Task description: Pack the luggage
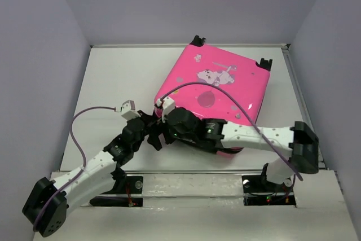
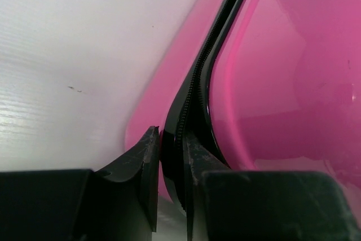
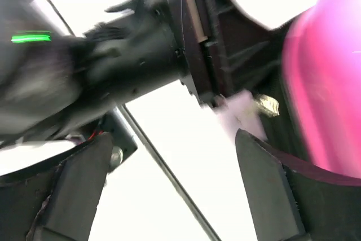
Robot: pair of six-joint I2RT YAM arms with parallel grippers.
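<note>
Pink luggage [image 1: 217,86] lies flat and closed on the white table [image 1: 113,77], right of centre toward the far side. The left gripper [image 2: 170,142] is clamped on the black zipper seam [image 2: 194,83] at the near-left corner. The right gripper [image 3: 172,139] hangs just beside it, fingers spread apart.

A robotics lab test cell: a white table [image 1: 113,77] boxed in by plain grey partition walls [image 1: 192,4] at 9, 12 and 3 o'clock, with two robot arms [image 1: 96,167] bolted at 6 o'clock and trailing purple cables [image 1: 74,128].
</note>
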